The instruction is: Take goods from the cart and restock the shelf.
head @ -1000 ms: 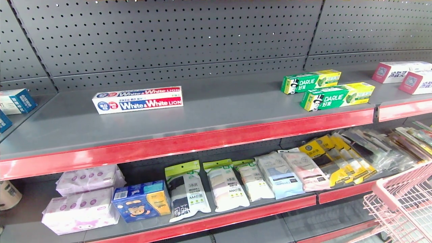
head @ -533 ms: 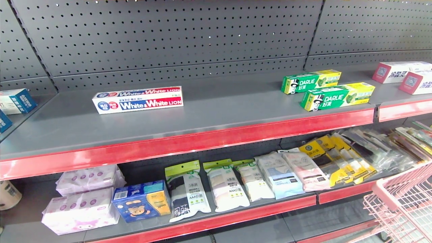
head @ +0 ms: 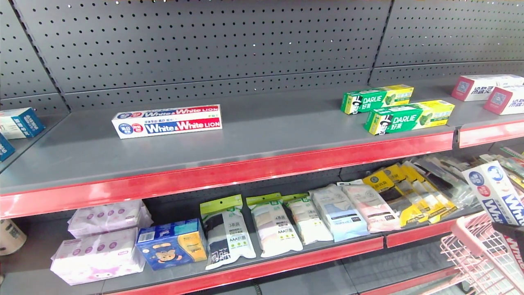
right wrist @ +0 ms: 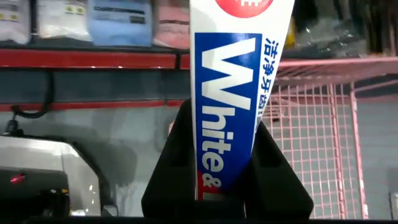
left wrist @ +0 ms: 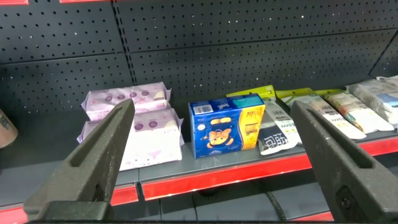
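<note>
A white, blue and red toothpaste box (head: 498, 197) rises at the far right above the pink cart (head: 487, 254), held around its middle by my right gripper (head: 516, 235). Up close, the right gripper (right wrist: 225, 168) is shut on that toothpaste box (right wrist: 231, 93), its dark fingers (right wrist: 177, 162) pressing both sides. A matching toothpaste box (head: 168, 121) lies on the upper grey shelf (head: 254, 135). My left gripper (left wrist: 217, 155) is open with nothing between its fingers, facing the lower shelf's blue carton (left wrist: 226, 126).
Two green toothpaste boxes (head: 397, 108) and red-and-white boxes (head: 487, 92) lie at the upper shelf's right. Blue boxes (head: 18, 123) sit at its left. The lower shelf (head: 262, 262) holds tissue packs (head: 100, 241), a blue carton (head: 171, 243) and several pouches (head: 311, 217). Bare room between the toothpaste boxes.
The toothpaste box held by my right gripper has come up into the head view at the far right, above the cart. Nothing on the shelves has moved.
</note>
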